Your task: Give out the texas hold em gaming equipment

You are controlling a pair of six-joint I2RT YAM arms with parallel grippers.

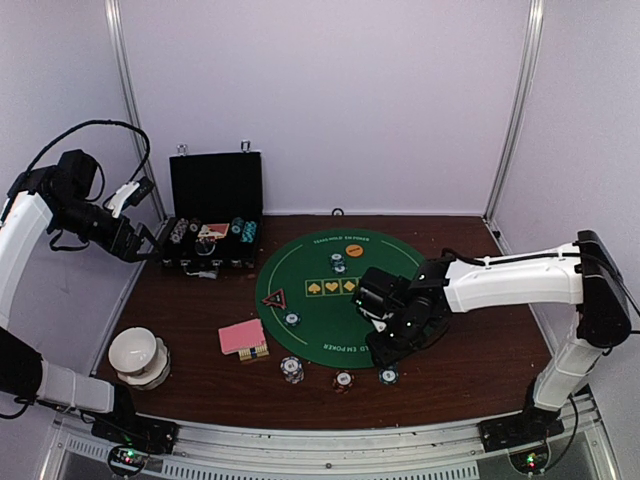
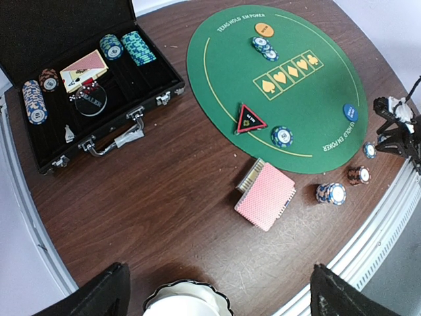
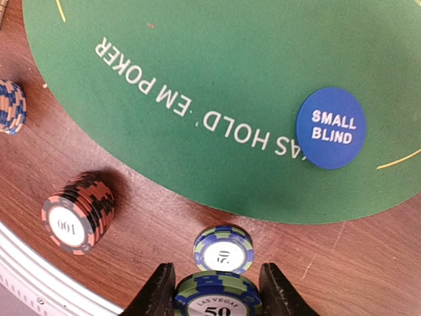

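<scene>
My right gripper (image 3: 217,293) is shut on a blue-green stack of 50 chips (image 3: 217,299), low over the wood just off the green mat's (image 3: 217,72) near edge. A single 50 chip (image 3: 223,249) lies right in front of it. A red-black 100 stack (image 3: 77,212) stands to its left, and the blue SMALL BLIND disc (image 3: 330,128) lies on the mat. My left gripper (image 1: 143,246) is open and empty, high beside the black case (image 1: 213,215). Pink-backed cards (image 2: 266,195), the red triangle marker (image 2: 250,118) and the orange disc (image 2: 264,29) show in the left wrist view.
A white bowl (image 1: 137,355) stands at the near left. The open case holds more chips (image 2: 34,101) and a card (image 2: 84,68). Chip stacks (image 1: 292,370) (image 1: 343,380) sit along the near edge, others on the mat (image 1: 292,319) (image 1: 338,262).
</scene>
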